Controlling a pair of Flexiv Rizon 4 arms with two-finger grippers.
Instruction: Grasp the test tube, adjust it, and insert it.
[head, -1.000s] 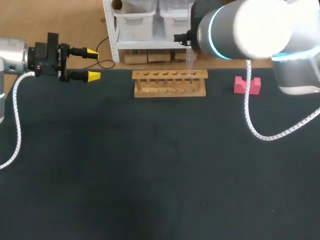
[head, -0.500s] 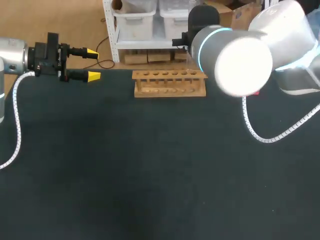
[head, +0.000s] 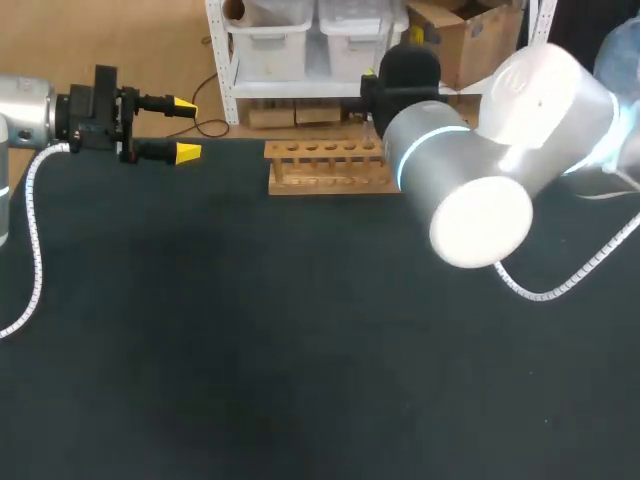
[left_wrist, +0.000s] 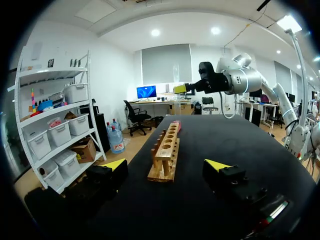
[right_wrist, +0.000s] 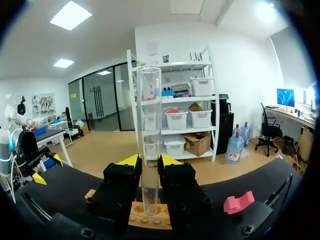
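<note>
One tube (right_wrist: 149, 140) is standing upright, pinched by the right gripper (right_wrist: 150, 161), just over the one rack (head: 325, 165) at the table's far edge. The left gripper (head: 185, 128) is gaping wide, far left. In the head view, the right arm (head: 480, 190) is hiding the rack's right end and the one pink block (right_wrist: 238, 202).

No readable text, no legible labels or numbers

Silver arms (head: 470, 190), white coiled cables (head: 35, 260), black yellow-tipped gripper (head: 185, 128).
</note>
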